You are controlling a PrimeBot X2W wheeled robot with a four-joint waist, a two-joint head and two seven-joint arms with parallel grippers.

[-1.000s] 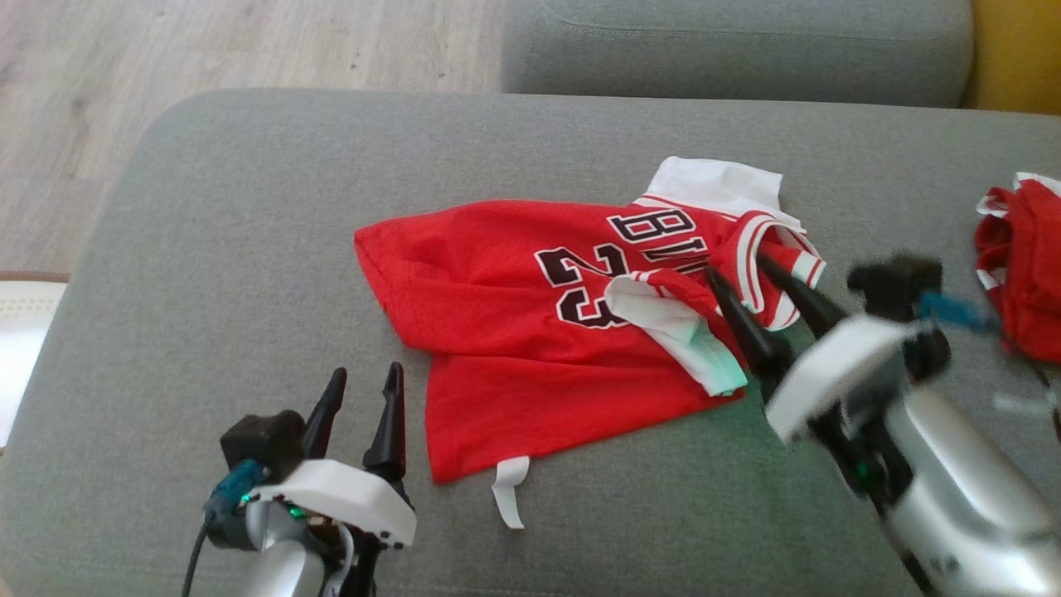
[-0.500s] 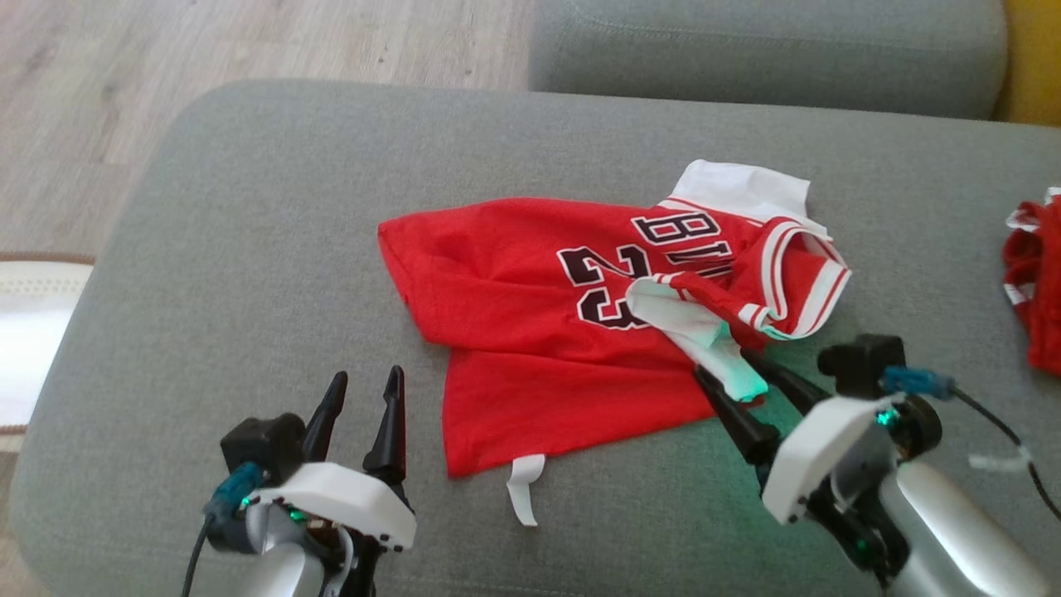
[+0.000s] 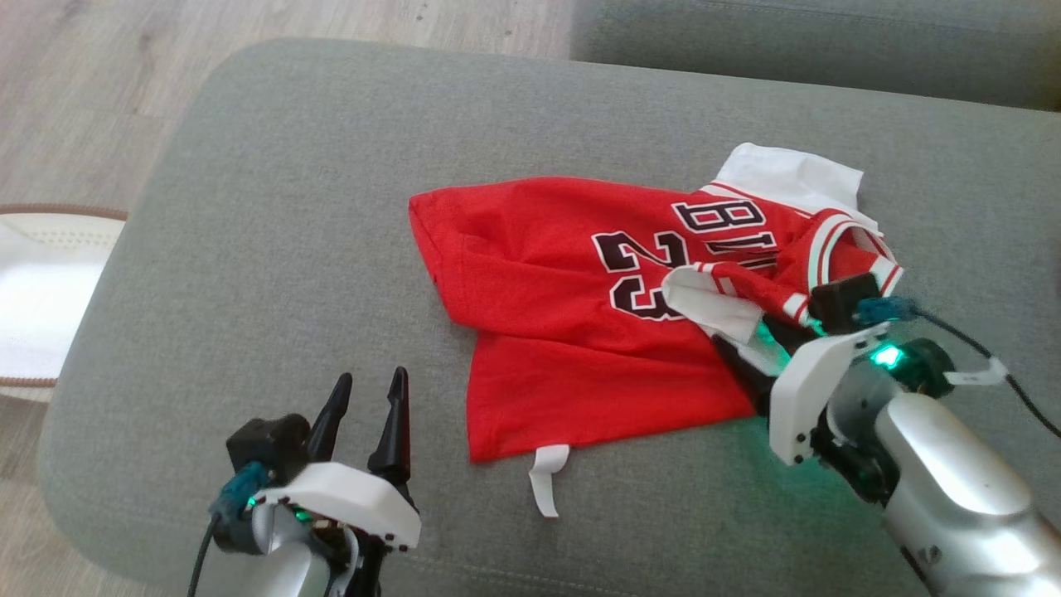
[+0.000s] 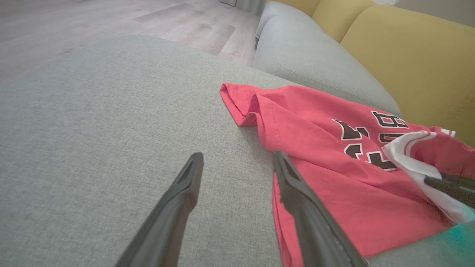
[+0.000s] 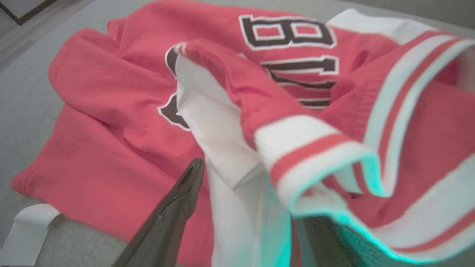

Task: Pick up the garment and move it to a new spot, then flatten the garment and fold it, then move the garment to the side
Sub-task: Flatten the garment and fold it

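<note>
Garment (image 3: pixel 564 332) — sleeve edge over right claw (image 3: pixel 746 338)

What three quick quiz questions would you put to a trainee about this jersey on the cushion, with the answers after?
1. True or false: the left gripper is shut on the red jersey.
2. Which number is printed on the jersey? A) 23 B) 45 C) 10
3. Which gripper has jersey fabric between its open fingers?
Key: 1 false; it is open over the grey cushion, holding nothing. 2 A. 3 the right gripper, at the white-lined striped trim.
</note>
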